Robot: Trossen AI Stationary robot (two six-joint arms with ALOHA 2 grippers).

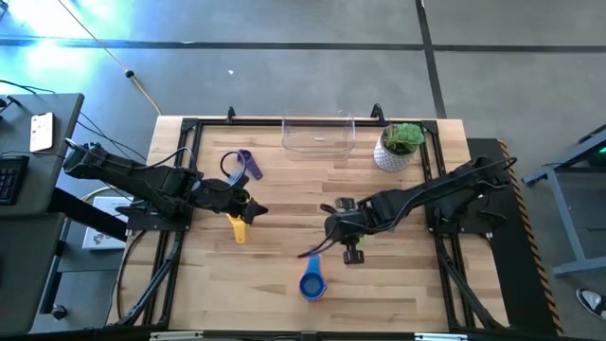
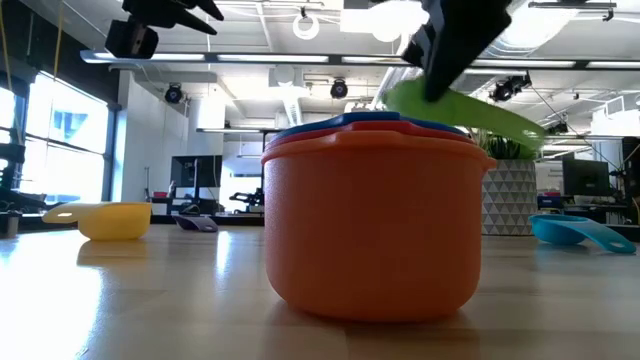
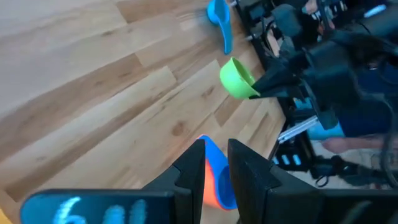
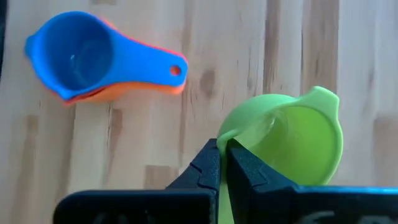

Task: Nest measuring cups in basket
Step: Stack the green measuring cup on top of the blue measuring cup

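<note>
Right wrist view: right gripper point(image 4: 222, 152) clamped on green cup point(image 4: 292, 140).

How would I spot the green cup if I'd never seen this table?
Start at the wooden table and find the right gripper near its middle. The green cup is pinched by its handle there, held above the boards. Unlike the stacked blue and orange cups nearby, it is lifted, alone and lime-coloured.

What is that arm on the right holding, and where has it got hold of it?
The right gripper holds the green measuring cup, pinched by its handle. The left gripper holds nothing.
</note>
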